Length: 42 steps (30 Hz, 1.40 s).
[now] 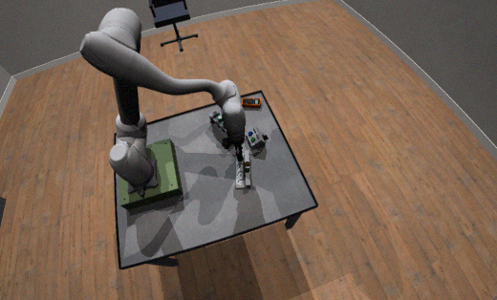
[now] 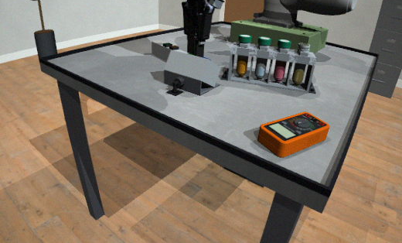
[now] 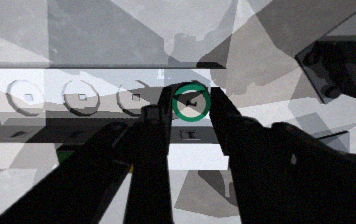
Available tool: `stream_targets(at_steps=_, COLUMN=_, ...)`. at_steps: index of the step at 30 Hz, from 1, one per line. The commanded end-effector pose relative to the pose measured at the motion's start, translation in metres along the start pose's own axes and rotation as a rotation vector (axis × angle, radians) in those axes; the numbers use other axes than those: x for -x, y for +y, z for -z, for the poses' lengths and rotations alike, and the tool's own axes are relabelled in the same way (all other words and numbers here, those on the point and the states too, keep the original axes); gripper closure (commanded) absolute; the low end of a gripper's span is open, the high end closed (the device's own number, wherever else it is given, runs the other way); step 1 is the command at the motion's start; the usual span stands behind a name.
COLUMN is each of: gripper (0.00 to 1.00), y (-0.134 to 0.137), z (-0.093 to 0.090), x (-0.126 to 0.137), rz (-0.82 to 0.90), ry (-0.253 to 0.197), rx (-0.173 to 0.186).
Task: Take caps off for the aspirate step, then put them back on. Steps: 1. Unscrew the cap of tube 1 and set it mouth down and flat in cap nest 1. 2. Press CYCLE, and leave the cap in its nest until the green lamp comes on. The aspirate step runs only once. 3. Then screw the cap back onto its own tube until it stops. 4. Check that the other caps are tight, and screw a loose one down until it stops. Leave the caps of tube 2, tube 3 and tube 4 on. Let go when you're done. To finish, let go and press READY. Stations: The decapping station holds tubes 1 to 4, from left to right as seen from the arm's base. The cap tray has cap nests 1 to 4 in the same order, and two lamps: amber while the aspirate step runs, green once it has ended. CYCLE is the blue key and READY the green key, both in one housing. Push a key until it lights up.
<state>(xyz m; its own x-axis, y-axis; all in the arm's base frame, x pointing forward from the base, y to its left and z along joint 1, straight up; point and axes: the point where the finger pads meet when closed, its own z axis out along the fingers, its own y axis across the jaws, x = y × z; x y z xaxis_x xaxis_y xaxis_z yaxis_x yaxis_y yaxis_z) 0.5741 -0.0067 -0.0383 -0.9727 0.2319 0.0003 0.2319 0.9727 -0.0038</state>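
My gripper (image 3: 191, 101) is shut on the green cap of tube 1 (image 3: 190, 102) and holds it over the rightmost nest of the white cap tray (image 3: 100, 97). The other three nests (image 3: 82, 96) to its left are empty. From above, the gripper (image 1: 238, 153) stands at the tray's (image 1: 243, 172) far end. In the side view the gripper (image 2: 196, 49) is behind the key housing (image 2: 189, 72). In the tube rack (image 2: 270, 68), three tubes wear green caps and the rightmost tube (image 2: 304, 49) is uncapped. I cannot tell whether the cap touches the nest.
The key housing (image 1: 256, 139) with the blue and green keys sits right beside the tray. An orange multimeter (image 2: 294, 133) lies near the table corner. The arm's green base block (image 1: 153, 172) stands at the table's other side.
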Motion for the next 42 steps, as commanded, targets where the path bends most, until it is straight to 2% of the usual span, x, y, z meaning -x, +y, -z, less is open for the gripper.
stream_targets(at_steps=1, gripper=0.70, y=0.000, z=-0.001, x=0.000, rz=0.000, ry=-0.001, rx=0.000)
stream_targets(at_steps=10, gripper=0.70, y=0.000, z=-0.003, x=0.000, rz=0.000, ry=-0.001, rx=0.000)
stream_targets(at_steps=11, gripper=0.64, y=0.000, z=-0.003, x=0.000, rz=0.000, ry=-0.001, rx=0.000)
stream_targets(at_steps=25, gripper=0.64, y=0.000, z=-0.003, x=0.000, rz=0.000, ry=-0.001, rx=0.000)
stream_targets(at_steps=36, gripper=0.64, y=0.000, z=0.052, x=0.000, rz=0.000, ry=-0.001, rx=0.001)
stream_targets(at_steps=38, gripper=0.64, y=0.000, z=0.052, x=0.000, rz=0.000, ry=-0.001, rx=0.001)
stream_targets(at_steps=42, gripper=0.64, y=0.000, z=0.072, x=0.000, rz=0.000, ry=-0.001, rx=0.001)
